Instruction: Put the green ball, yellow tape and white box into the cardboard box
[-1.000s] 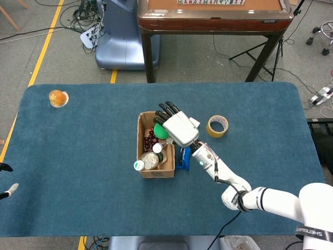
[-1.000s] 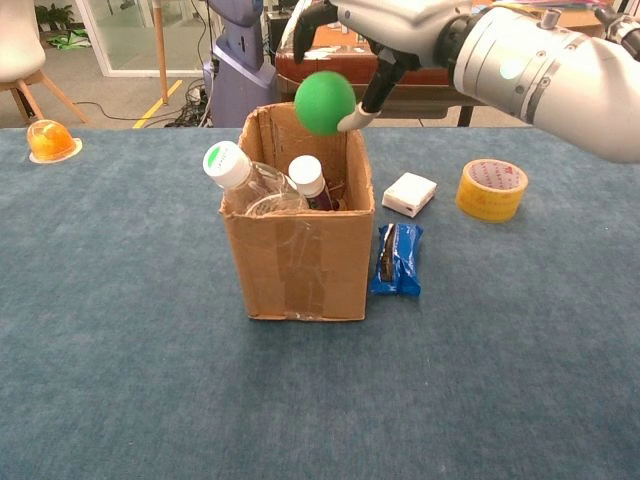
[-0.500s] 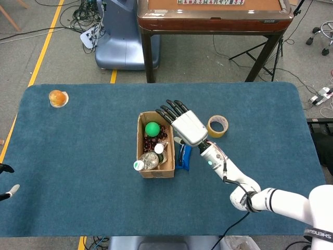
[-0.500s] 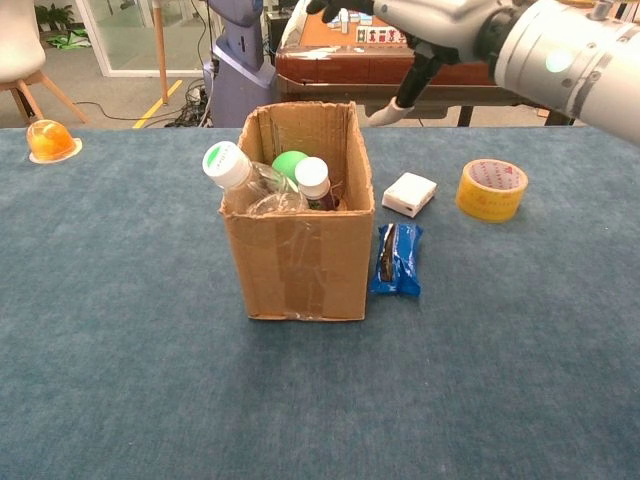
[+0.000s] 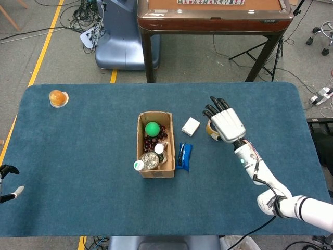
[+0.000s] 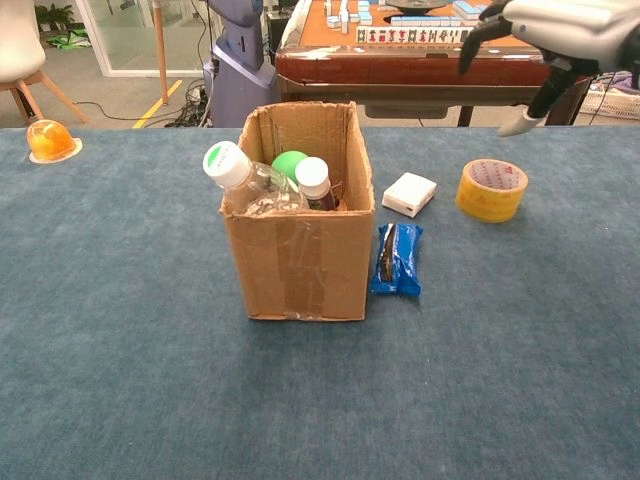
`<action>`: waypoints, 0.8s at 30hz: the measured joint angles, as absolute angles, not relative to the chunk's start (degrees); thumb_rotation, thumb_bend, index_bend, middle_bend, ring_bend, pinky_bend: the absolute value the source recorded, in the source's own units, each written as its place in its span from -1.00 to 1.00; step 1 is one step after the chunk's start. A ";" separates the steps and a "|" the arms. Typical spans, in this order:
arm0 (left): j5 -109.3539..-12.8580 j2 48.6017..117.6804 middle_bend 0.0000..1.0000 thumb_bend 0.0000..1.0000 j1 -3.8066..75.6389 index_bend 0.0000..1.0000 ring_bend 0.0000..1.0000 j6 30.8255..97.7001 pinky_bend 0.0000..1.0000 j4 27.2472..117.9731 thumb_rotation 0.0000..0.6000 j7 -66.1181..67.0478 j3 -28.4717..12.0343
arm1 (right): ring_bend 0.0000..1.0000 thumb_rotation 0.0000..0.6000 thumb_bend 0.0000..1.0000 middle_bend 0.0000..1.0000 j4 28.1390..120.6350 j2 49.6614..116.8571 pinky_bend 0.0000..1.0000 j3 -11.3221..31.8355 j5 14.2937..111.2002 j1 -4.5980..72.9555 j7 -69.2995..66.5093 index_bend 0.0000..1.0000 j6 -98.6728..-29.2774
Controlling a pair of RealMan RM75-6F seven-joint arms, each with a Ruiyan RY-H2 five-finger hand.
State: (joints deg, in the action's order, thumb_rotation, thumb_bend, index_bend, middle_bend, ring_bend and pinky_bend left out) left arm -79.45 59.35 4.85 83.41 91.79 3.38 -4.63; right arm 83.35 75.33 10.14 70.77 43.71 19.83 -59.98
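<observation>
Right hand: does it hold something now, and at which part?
Nothing is held. The right hand hangs open above the yellow tape, with its fingers apart and nothing between them. The left hand barely shows at the table's edge, empty.

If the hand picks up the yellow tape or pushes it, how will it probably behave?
The yellow tape lies flat on its side, so a push would probably slide it, not roll it. It looks like a stiff, light ring; the open right hand above it could likely hook its open centre.

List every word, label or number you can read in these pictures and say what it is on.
None can be read.
Blue snack packet: printing too small.
Clear bottle label: blurred.
Tiles on the wooden table behind: markings too small.
Yellow tape, white box, cardboard box: no text visible.
</observation>
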 measured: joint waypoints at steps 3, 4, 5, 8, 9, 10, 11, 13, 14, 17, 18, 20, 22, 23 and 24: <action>-79.45 59.34 -0.12 -0.71 4.90 -0.06 -0.18 83.12 0.14 91.84 1.00 3.47 -4.49 | -0.91 1.00 -1.00 -0.67 81.59 75.07 -0.73 9.58 68.64 42.57 19.94 -0.33 -59.10; -79.43 59.34 -0.12 -0.71 4.91 -0.06 -0.18 83.05 0.14 91.86 1.00 3.48 -4.47 | -0.91 1.00 -1.00 -0.69 80.96 75.09 -0.73 9.42 68.14 42.28 19.94 -0.33 -58.85; -79.40 59.34 -0.12 -0.71 4.93 -0.06 -0.18 82.96 0.14 91.86 1.00 3.50 -4.44 | -0.92 1.00 -1.00 -0.72 80.08 75.19 -0.73 9.21 67.51 41.92 19.93 -0.31 -58.50; -79.32 59.34 -0.12 -0.71 4.97 -0.06 -0.18 82.71 0.14 91.88 1.00 3.46 -4.36 | -0.97 1.00 -1.00 -0.77 77.79 75.69 -0.73 8.66 66.17 41.15 19.82 -0.28 -57.32; -79.31 59.36 -0.12 -0.71 5.00 -0.06 -0.18 82.62 0.14 91.89 1.00 3.42 -4.33 | -0.98 1.00 -1.00 -0.78 77.10 75.90 -0.73 8.51 65.78 40.96 19.73 -0.28 -56.87; -79.30 59.37 -0.12 -0.71 5.02 -0.06 -0.18 82.59 0.14 91.88 1.00 3.42 -4.32 | -0.99 1.00 -1.00 -0.80 76.42 76.13 -0.73 8.37 65.41 40.79 19.61 -0.27 -56.41; -79.29 59.39 -0.12 -0.71 5.02 -0.06 -0.18 82.57 0.14 91.86 1.00 3.43 -4.32 | -1.00 1.00 -1.00 -0.81 75.50 76.47 -0.73 8.19 64.97 40.61 19.45 -0.27 -55.80; -79.21 59.43 -0.12 -0.71 5.05 -0.06 -0.18 82.50 0.14 91.84 1.00 3.41 -4.33 | -1.00 1.00 -0.99 -0.83 74.03 77.07 -0.73 7.97 64.40 40.41 19.15 -0.27 -54.88; -79.16 59.45 -0.12 -0.71 5.06 -0.06 -0.18 82.46 0.14 91.82 1.00 3.41 -4.34 | -1.00 1.00 -0.98 -0.83 73.03 77.54 -0.73 7.86 64.08 40.32 18.90 -0.27 -54.26; -79.09 59.44 -0.12 -0.71 5.07 -0.06 -0.18 82.38 0.14 91.82 1.00 3.34 -4.34 | -1.00 1.00 -0.95 -0.85 70.50 78.90 -0.74 7.73 63.54 40.25 18.08 -0.27 -52.84; -79.04 59.43 -0.12 -0.71 5.09 -0.06 -0.18 82.33 0.14 91.82 1.00 3.28 -4.35 | -1.00 1.00 -0.93 -0.85 69.74 79.35 -0.74 7.72 63.46 40.27 17.81 -0.27 -52.48; -78.99 59.40 -0.12 -0.71 5.09 -0.06 -0.18 82.31 0.14 91.83 1.00 3.18 -4.36 | -1.00 1.00 -0.90 -0.86 67.93 80.46 -0.76 7.76 63.40 40.40 17.23 -0.26 -51.73; -78.94 59.35 -0.12 -0.71 5.06 -0.06 -0.18 82.32 0.14 91.85 1.00 3.03 -4.39 | -1.00 1.00 -0.88 -0.87 66.35 81.50 -0.77 7.84 63.42 40.60 16.80 -0.24 -51.13; -78.91 59.31 -0.12 -0.71 5.05 -0.06 -0.18 82.33 0.14 91.88 1.00 2.96 -4.40 | -1.00 1.00 -0.87 -0.87 65.29 82.23 -0.77 7.92 63.46 40.79 16.55 -0.23 -50.75; -78.89 59.26 -0.12 -0.71 5.03 -0.06 -0.18 82.35 0.14 91.93 1.00 2.83 -4.42 | -1.00 1.00 -0.86 -0.88 64.48 82.80 -0.77 7.99 63.51 40.95 16.37 -0.21 -50.48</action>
